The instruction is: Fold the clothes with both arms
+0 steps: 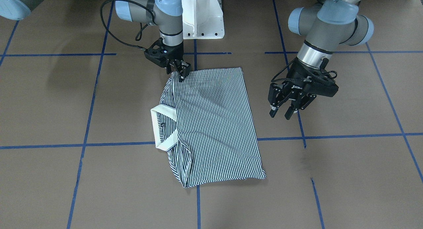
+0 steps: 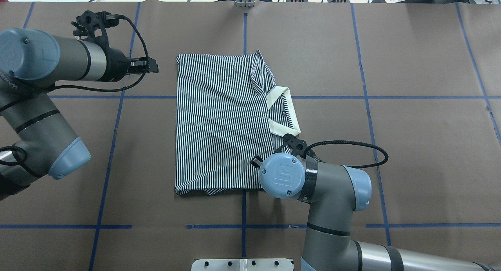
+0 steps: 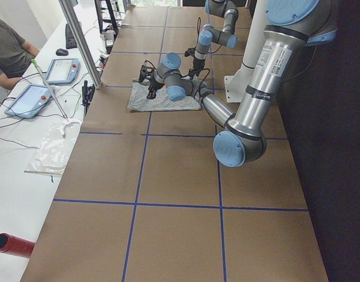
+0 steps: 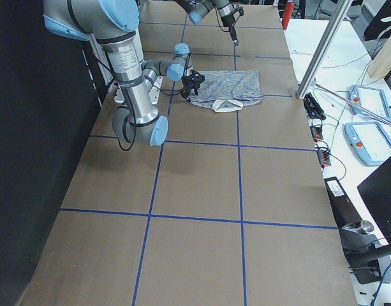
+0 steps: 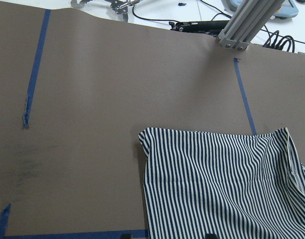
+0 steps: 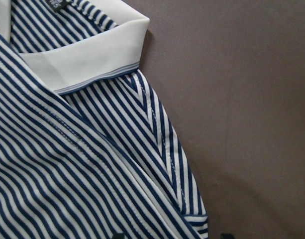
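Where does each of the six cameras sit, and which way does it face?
Front: across the table, facing the robot; shows shirt, left arm, right arm, base.
Overhead: behind the robot, looking down; both arms.
Left side: table's left end; left arm nearest.
Right side: table's right end; right arm nearest.
Left wrist: on left arm, over shirt's corner; no arm visible.
Right wrist: close above collar.
Shared: front and overhead both show shirt and both arms.

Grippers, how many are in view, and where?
2. The right gripper is at a corner of the shirt near its collar; the left gripper hovers beside the opposite edge.
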`<action>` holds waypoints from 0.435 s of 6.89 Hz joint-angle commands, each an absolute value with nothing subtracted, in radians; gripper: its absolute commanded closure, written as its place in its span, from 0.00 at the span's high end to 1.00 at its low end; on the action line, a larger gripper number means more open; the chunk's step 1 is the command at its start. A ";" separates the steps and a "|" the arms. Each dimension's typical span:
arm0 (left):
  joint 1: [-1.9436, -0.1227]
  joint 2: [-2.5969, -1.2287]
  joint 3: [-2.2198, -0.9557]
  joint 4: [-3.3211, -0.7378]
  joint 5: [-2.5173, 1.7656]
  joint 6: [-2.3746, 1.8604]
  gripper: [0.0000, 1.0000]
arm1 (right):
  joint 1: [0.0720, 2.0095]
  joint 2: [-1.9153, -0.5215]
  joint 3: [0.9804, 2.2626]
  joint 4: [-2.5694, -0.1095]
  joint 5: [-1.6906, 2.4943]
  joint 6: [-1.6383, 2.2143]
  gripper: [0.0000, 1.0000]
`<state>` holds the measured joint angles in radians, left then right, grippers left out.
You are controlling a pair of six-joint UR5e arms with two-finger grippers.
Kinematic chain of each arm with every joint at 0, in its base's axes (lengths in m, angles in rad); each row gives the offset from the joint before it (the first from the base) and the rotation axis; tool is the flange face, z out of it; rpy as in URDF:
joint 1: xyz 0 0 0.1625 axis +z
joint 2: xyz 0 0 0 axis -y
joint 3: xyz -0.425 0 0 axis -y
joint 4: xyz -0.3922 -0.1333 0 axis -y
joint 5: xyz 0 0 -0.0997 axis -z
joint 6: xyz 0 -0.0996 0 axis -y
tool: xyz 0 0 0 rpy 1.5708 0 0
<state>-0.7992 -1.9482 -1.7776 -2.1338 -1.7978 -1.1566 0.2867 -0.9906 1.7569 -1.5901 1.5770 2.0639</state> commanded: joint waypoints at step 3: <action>-0.799 -1.948 -1.782 -2.134 -1.798 -1.157 0.58 | 0.287 -0.994 1.743 -1.589 1.582 2.062 0.70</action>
<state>-0.7992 -1.9482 -1.7818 -2.1338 -1.7978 -1.1566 0.2870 -0.9939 1.7503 -1.5928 1.5804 2.0626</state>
